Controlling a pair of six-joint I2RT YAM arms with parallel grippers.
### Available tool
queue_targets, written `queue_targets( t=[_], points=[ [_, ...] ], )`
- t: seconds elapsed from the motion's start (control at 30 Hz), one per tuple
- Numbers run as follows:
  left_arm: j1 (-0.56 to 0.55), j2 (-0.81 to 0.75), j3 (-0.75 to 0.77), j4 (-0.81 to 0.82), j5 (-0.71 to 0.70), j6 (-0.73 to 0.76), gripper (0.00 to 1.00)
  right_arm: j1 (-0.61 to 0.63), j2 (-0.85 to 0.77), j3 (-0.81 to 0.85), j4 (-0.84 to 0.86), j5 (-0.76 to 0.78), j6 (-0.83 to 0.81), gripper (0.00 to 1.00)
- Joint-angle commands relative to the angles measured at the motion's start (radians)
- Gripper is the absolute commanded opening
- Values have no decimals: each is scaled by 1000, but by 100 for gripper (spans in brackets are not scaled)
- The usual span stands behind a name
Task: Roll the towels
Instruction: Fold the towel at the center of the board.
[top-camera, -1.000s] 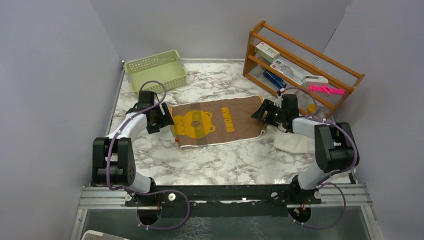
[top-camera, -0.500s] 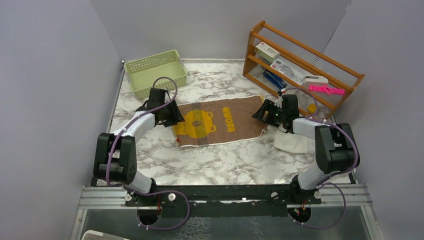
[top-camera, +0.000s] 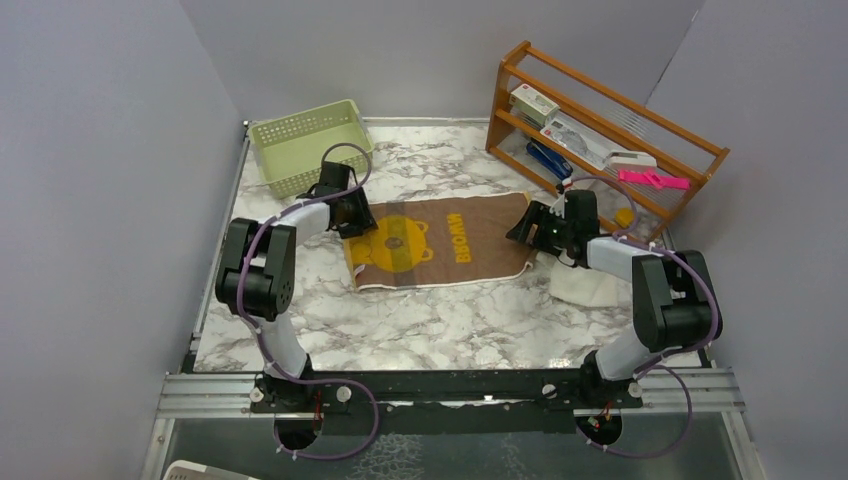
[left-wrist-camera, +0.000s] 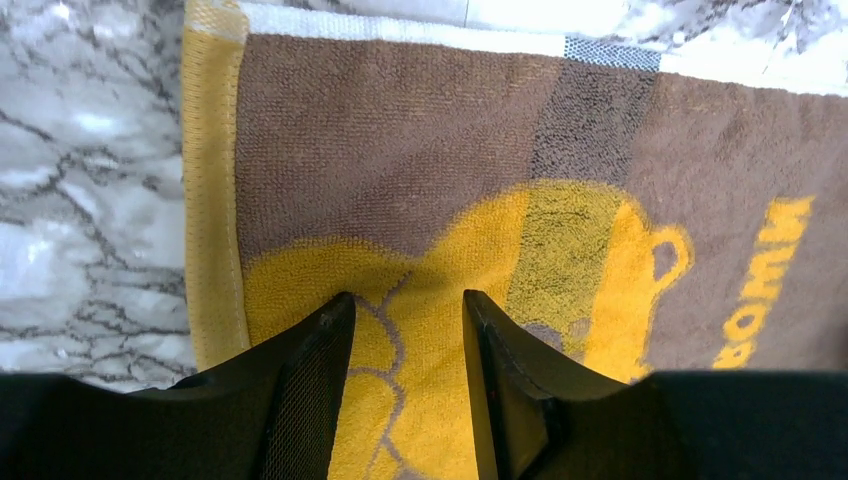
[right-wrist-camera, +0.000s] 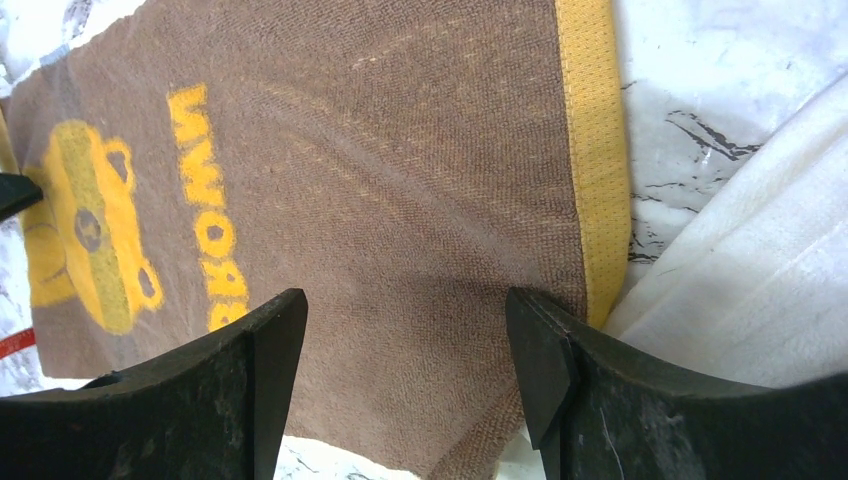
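Surface: white marble with grey veins (top-camera: 420, 320), walled in grey on three sides; your two arm bases sit at 6 o'clock on its near edge.
Cream towel: you will find the plain cream-white towel (top-camera: 585, 285) bunched at about 4 o'clock, partly under your right arm. In the right wrist view its folds lie just beside the brown towel's yellow hem.
Brown towel: it lies flat and unrolled at the centre of the surface (top-camera: 470, 245). It is brown with a yellow bear, yellow lettering, yellow hems on its short ends and white edging along its long sides.
Left fingers: yours are at about 10 o'clock (top-camera: 350, 218), over the bear end of the brown towel, just inside its yellow hem. They stand partly apart with a narrow gap. The cloth between them looks flat and nothing is gripped.
Right fingers: yours are at about 2 o'clock (top-camera: 527, 228), at the towel's opposite short end. They are spread wide over the brown pile beside the hem and have hold of nothing.
Basket: a pale green slotted basket (top-camera: 300, 165) sits at 11 o'clock, well apart from both towels.
Rack: a wooden rack (top-camera: 600, 125) stands at 1 o'clock with small packets on its shelves. A pink object (top-camera: 655, 180) rests on its near end.
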Motion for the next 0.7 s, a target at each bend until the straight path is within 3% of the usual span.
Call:
queue_targets(
  t=[0.0, 0.33, 0.67],
  points=[
    [11, 96, 24, -30, -104, 18, 49, -5, -20, -9, -64, 33, -27, 74],
    [41, 165, 126, -70, -112, 60, 49, -3, 17, 22, -80, -26, -24, 73],
    [41, -127, -300, -21, -141, -32, 53, 33, -95, -125, -100, -72, -11, 72]
  ],
)
